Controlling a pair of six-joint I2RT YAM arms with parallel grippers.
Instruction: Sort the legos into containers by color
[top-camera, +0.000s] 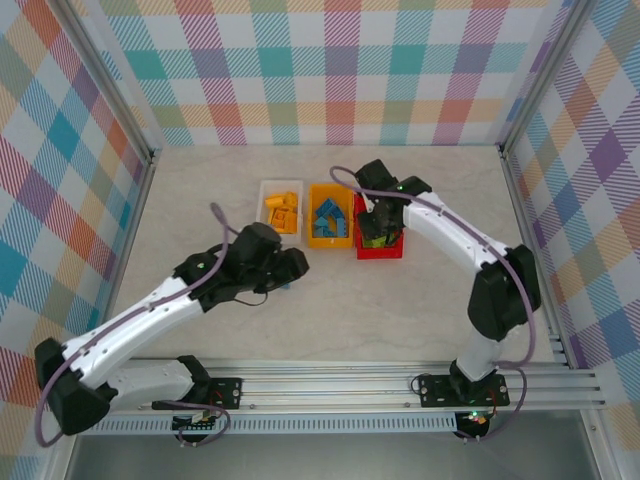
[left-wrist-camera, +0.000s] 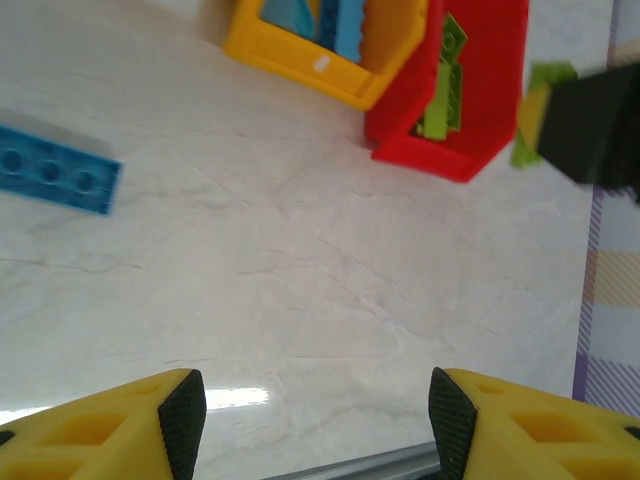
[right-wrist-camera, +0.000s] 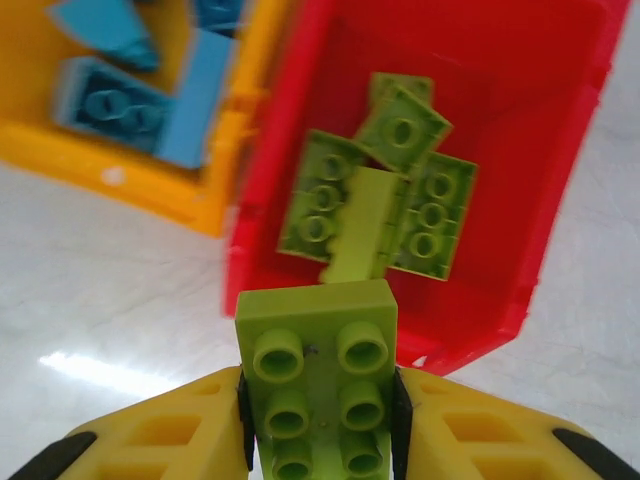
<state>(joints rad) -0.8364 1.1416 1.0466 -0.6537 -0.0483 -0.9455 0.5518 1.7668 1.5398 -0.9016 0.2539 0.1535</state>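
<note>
The right pincer (right-wrist-camera: 322, 425) is clenched on a green brick (right-wrist-camera: 318, 370), studs facing the wrist camera, at the near rim of the red bin (right-wrist-camera: 560, 150). Inside that bin lie several green bricks (right-wrist-camera: 385, 195), overlapping in a loose heap. Just beside it stands the yellow bin (right-wrist-camera: 150, 185), holding blue bricks (right-wrist-camera: 110, 100); whether the two bins touch cannot be told.

From overhead, three bins sit in a row at mid-bench. The white bin (top-camera: 262, 200) is on the left with yellow bricks (top-camera: 283, 212), the yellow bin is in the middle, and the red bin is on the right with the right arm (top-camera: 450, 235) bent over it. The left pincer (top-camera: 293, 265) hangs well above the bench (top-camera: 400, 310), on the near side of the row and apart from the right pincer.

The left wrist camera shows the left pincer released, its fingers (left-wrist-camera: 182, 420) spread wide and empty above bare bench. One blue brick (left-wrist-camera: 55, 172), a flat strip with a line of studs, lies alone on the bench to that pincer's left, apart from the bins. At the far right of the same view, the right pincer's dark body carries the green brick beside the red bin's outer wall.
</note>
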